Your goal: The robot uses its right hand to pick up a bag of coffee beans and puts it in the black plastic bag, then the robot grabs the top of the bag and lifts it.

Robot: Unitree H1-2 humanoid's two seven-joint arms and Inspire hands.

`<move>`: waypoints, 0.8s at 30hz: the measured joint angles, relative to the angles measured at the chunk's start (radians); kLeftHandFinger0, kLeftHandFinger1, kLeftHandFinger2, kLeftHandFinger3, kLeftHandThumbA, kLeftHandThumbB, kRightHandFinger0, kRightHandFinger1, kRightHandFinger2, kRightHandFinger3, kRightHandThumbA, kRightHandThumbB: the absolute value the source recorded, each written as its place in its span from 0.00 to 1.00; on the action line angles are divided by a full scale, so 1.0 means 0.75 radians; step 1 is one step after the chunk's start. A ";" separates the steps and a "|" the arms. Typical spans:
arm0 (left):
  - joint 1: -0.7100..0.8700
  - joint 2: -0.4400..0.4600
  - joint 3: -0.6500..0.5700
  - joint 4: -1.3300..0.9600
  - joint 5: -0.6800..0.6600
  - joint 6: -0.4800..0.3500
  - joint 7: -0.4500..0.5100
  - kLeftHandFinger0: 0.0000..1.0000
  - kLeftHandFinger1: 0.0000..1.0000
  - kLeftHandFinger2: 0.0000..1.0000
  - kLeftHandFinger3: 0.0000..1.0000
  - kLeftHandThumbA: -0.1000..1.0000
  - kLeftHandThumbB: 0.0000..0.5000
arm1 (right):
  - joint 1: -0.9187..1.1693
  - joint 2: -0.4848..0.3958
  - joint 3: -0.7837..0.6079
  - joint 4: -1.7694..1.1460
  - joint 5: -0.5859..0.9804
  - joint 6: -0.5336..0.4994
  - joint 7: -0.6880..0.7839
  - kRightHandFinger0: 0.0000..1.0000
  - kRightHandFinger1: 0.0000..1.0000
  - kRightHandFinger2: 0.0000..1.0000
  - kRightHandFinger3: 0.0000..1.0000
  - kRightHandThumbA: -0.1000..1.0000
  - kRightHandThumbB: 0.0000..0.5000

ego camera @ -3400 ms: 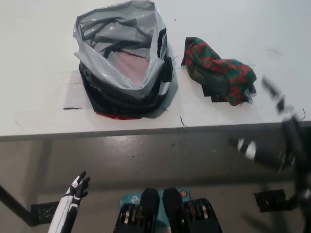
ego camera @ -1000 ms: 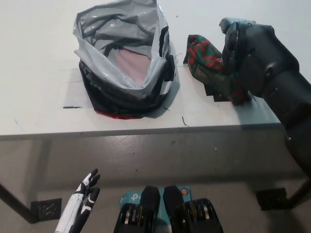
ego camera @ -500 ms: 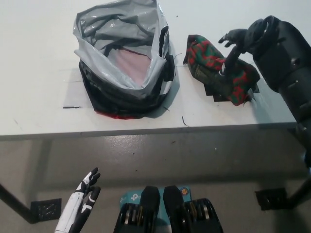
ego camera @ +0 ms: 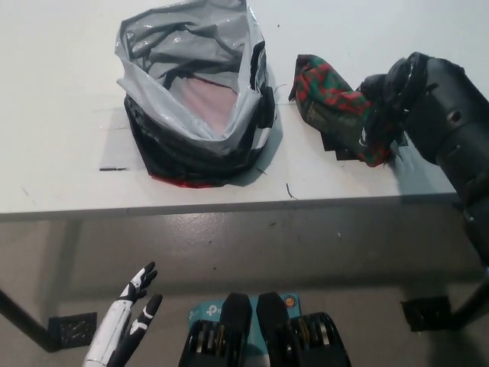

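While right hand (ego camera: 380, 115) meets coffee bag (ego camera: 332, 107), no legible writing

Nothing readable here: a white logo mark shows on the teal box (ego camera: 205, 312) at the bottom edge, but its letters are too small and cut off to make out.

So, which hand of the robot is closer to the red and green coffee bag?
Right. The black right hand is on the coffee bag's right end; the white left hand hangs below the table edge, far away.
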 measured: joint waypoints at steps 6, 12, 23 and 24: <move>-0.004 0.001 -0.001 0.000 0.021 -0.004 0.000 1.00 1.00 1.00 1.00 0.97 0.30 | 0.013 0.030 0.029 0.017 -0.022 0.028 -0.084 1.00 1.00 1.00 1.00 0.89 1.00; -0.011 0.002 -0.001 0.000 0.032 -0.009 0.000 1.00 1.00 1.00 1.00 0.92 0.29 | 0.038 0.058 -0.005 0.031 -0.011 0.015 -0.184 1.00 1.00 1.00 1.00 0.74 1.00; -0.029 0.002 -0.002 0.000 0.044 -0.010 -0.002 1.00 1.00 1.00 1.00 0.74 0.29 | 0.119 0.090 -0.539 0.030 0.188 -0.057 -0.525 0.00 0.04 0.33 0.76 0.20 0.54; -0.030 0.002 -0.002 0.000 0.044 -0.009 -0.002 1.00 1.00 1.00 1.00 0.73 0.30 | 0.122 0.091 -0.559 0.030 0.197 -0.059 -0.533 0.00 0.06 0.42 0.68 0.16 0.53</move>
